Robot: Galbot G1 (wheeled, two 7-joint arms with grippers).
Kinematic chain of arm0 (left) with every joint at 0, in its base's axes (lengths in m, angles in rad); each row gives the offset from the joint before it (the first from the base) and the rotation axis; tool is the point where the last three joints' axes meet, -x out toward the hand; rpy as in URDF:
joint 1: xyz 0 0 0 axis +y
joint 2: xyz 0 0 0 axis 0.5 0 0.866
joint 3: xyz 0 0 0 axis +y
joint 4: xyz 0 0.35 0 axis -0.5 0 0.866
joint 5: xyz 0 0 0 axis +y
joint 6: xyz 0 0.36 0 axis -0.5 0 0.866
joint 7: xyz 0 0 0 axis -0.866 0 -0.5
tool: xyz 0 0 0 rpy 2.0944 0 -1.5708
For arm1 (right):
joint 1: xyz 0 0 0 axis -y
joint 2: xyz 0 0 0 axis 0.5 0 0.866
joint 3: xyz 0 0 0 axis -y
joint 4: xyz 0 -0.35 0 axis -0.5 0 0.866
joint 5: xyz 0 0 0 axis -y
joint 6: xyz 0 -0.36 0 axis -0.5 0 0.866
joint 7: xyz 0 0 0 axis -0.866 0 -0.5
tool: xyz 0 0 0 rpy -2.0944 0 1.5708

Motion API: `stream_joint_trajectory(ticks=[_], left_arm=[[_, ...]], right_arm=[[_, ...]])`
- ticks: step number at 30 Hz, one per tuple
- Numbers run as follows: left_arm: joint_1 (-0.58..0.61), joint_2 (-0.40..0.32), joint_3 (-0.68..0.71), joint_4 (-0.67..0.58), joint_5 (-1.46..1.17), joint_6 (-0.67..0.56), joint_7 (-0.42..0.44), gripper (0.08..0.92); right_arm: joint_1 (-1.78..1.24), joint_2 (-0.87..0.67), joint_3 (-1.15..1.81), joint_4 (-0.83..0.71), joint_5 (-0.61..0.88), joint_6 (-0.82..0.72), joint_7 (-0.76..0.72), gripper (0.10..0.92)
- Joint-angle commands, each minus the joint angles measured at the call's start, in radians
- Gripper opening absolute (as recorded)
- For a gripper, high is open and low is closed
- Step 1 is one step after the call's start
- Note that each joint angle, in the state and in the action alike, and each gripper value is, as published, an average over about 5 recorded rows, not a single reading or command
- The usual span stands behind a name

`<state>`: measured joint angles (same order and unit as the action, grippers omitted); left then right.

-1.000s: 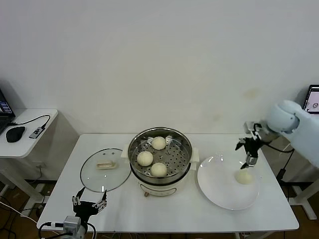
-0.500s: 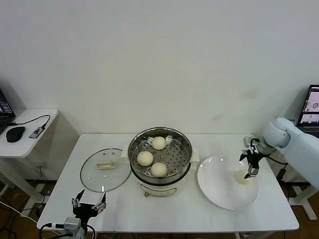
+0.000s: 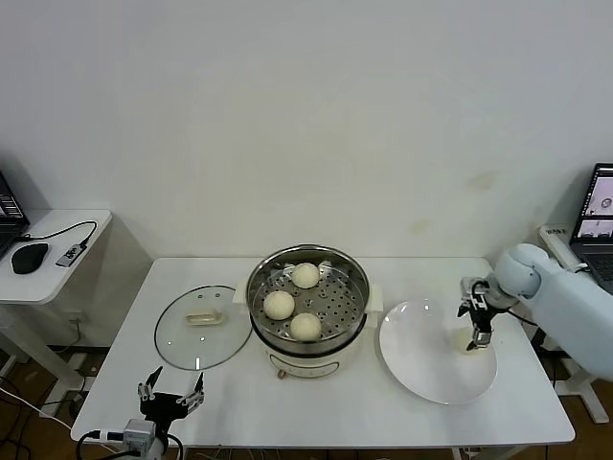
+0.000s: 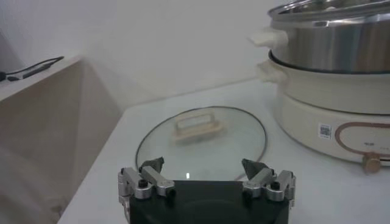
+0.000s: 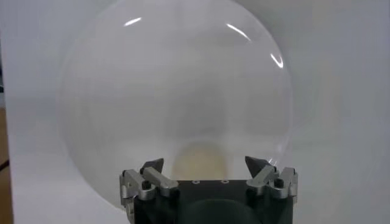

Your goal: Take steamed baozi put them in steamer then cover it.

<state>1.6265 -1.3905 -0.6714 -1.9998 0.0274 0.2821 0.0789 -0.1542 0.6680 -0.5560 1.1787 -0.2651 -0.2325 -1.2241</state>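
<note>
Head view: the steamer (image 3: 307, 305) stands in the middle of the table (image 3: 316, 412) with three steamed baozi (image 3: 306, 326) inside. The cover (image 3: 201, 326) lies flat toward the table's left edge. The right gripper (image 3: 473, 324) hangs over the plate (image 3: 421, 364) near the right edge.

Left wrist view: the left gripper (image 4: 204, 175) is spread wide, empty, near the cover.

Right wrist view: the right gripper stands wide around the last baozi (image 5: 201, 161), not closed.
</note>
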Motion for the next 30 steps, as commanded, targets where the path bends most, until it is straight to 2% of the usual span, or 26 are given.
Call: stream_joint_trajectory(ticks=[1,30], left_arm=[[-0.001,-0.001,0.001,0.004,0.001,-0.001,-0.001,0.823],[0.000,-0.004,0.004,0.016,0.011,-0.005,-0.004,0.823]], right_arm=[[-0.026,0.015,0.015,-0.026,-0.054,0.030,-0.012,0.823],[-0.055,0.054,0.028,-0.069,-0.128,0.042,0.053,0.813]])
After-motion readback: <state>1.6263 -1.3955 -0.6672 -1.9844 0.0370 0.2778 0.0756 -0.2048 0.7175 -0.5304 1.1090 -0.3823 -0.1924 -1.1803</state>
